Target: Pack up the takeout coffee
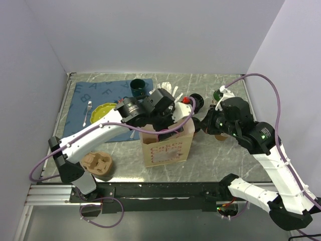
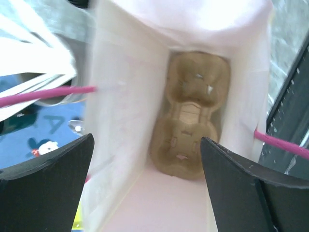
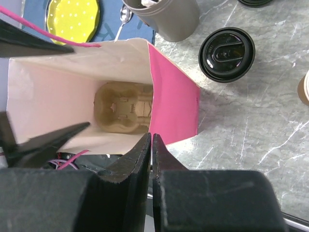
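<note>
A white paper bag with pink sides stands open mid-table. A tan pulp cup carrier lies on its bottom and also shows in the right wrist view. My left gripper is open over the bag's mouth and holds nothing. My right gripper is shut on nothing, to the right of the bag. A round black lid sits just right of the bag. I cannot tell whether a cup is under it. A tan cup's edge shows at the frame's right side.
A second pulp carrier lies at the near left. A blue placemat holds a yellow plate, a fork and a dark green cup. A grey cup of utensils stands behind the bag. Another black lid lies farther off.
</note>
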### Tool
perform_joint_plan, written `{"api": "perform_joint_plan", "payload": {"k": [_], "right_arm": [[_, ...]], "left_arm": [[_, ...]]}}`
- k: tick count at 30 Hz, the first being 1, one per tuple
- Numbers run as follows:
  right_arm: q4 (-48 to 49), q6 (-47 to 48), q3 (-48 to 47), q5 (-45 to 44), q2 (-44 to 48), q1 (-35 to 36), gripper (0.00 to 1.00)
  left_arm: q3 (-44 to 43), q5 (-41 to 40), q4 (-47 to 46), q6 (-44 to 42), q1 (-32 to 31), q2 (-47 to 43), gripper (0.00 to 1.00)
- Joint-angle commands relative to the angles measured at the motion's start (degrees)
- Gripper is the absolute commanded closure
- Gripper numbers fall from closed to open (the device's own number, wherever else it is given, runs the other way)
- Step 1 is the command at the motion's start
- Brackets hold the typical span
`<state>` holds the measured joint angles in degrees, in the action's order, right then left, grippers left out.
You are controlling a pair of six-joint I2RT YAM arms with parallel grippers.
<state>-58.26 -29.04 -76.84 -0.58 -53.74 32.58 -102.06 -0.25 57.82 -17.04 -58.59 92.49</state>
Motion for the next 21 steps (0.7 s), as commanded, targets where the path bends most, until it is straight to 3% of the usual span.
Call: {"api": "perform_joint_plan", "payload": {"k": [1,8,10,13,21], "right_arm": [[0.69,1.09,-2.44,2.51,1.79,-0.15,0.87],[0.26,3.28,-4.72,6.03,2.06,-0.15,0.79],[-0.1,3.37,-5.6,5.94,2.32,-0.15,0.75],[-0.63,3.29,-5.78,5.24,3.11,-0.15,0.73],[-2.03,2.5,-3.23,5.32,5.3,-0.15,0.69]], "left_arm": [[-3.67,-5.98,-3.32,4.29,-0.56,-5.73,0.03],[-0.6,-13.8,-15.27,13.51,-0.83,-13.11,0.03],[0.71,-17.75,-17.99,21.15,-0.83,-15.31,0.03],[-1.54,-24.96,-15.31,33.18,-0.83,-16.81,0.03],[2.57,-31.38,-11.51,45.24,-0.65,-24.01,0.03]]}}
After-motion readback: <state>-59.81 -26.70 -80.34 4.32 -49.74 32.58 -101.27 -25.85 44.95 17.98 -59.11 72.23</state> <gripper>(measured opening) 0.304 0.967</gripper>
